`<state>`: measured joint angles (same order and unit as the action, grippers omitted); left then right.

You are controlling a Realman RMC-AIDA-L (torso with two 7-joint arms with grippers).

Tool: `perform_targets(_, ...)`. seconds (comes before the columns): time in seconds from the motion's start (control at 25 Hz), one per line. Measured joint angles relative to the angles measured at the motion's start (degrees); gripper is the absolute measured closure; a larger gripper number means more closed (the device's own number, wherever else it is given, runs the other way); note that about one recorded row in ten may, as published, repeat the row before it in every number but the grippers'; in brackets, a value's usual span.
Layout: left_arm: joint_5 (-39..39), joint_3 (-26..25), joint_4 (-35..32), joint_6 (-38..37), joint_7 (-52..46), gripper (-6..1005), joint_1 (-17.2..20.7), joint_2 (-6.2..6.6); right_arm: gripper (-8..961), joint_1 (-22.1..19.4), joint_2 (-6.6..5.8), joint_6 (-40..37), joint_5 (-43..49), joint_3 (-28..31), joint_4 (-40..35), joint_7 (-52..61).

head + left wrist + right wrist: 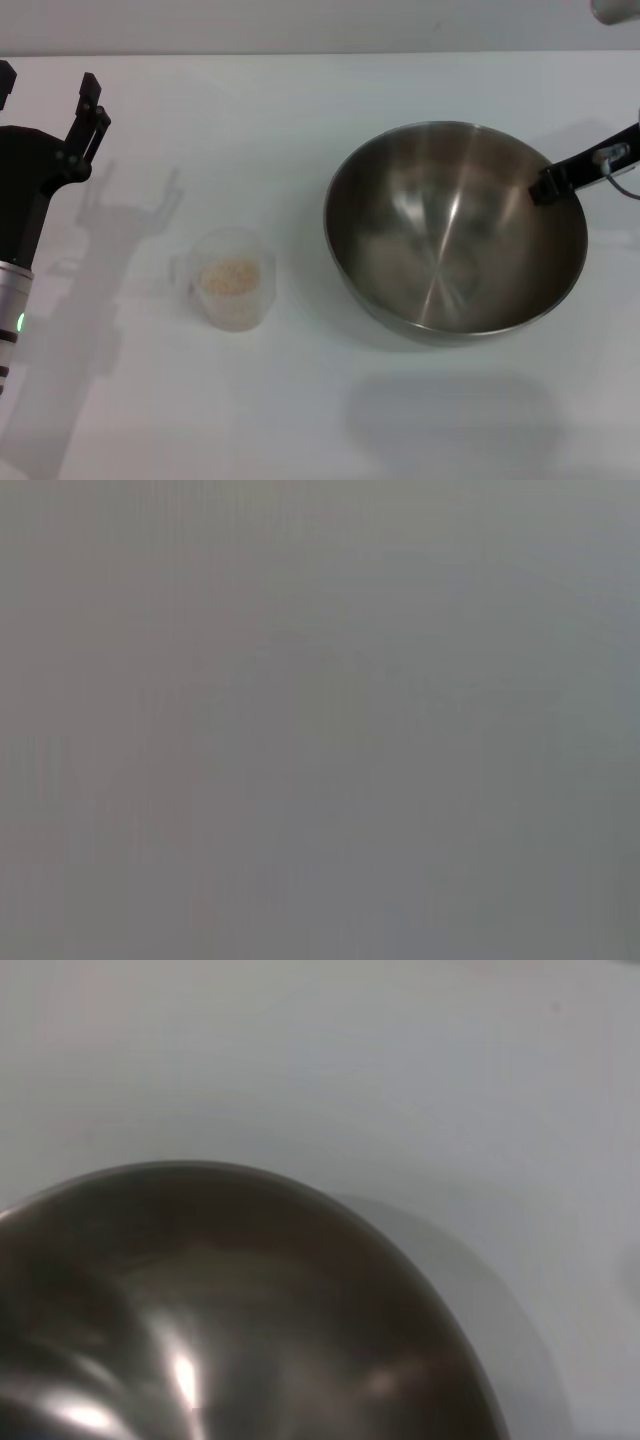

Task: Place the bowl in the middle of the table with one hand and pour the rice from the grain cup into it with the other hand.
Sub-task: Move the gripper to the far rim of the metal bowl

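Head view: steel bowl point(455, 230) and grain cup point(231, 278) on white table point(300, 400).
Right gripper point(545, 187) clamps the bowl's rim; left gripper point(45, 100), fingers apart, hovers beyond the rice point(229, 276) cup.

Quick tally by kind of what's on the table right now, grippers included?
Steel bowls: 1, the bowl
Plastic cups: 1, the grain cup, holding the rice
Grippers: 2, left gripper at the far left, right gripper at the bowl's rim
Total: 4
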<state>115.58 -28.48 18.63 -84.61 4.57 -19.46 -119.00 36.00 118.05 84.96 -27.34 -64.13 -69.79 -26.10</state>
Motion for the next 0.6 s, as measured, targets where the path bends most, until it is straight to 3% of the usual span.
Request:
perform_targets(0.36,0.0,0.0,0.1,-0.1,0.0,205,0.0,0.0,935,-1.6,0.67,-1.4,-1.1,1.5,-5.8,-0.6)
perform_targets(0.6,0.1,0.0,0.1,-0.1,0.0,207,0.0,0.0,923,-2.8,0.78,-0.8,-9.4,1.1,-8.4,-4.3)
